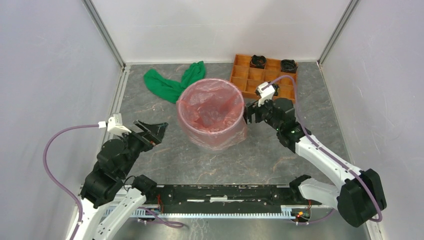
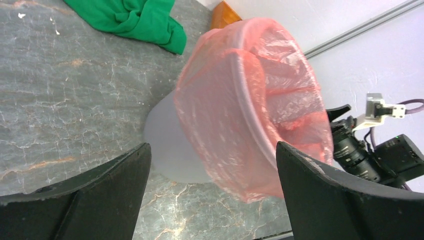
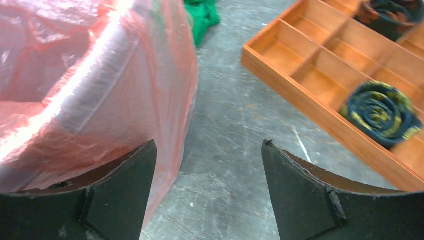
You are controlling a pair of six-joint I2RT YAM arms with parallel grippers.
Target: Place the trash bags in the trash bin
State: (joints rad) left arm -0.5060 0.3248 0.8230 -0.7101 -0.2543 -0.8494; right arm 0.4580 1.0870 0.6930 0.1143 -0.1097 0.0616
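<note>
Lining the bin (image 2: 167, 150), the bag (image 1: 210, 107) folds over its rim. Left jaws and right jaws flank the bin, both released, grasping nothing.

The red bag (image 3: 75, 90) lines the bin (image 3: 97, 75) at left, its film folded over the rim and hanging down the outside. The gripper (image 3: 207, 144) is spread wide above the grey table (image 3: 230, 115), its left finger just beside the film. At right, a tray (image 3: 280, 55) holds a dark coiled roll (image 3: 381, 112). A green cloth (image 3: 202, 15) lies beyond.
</note>
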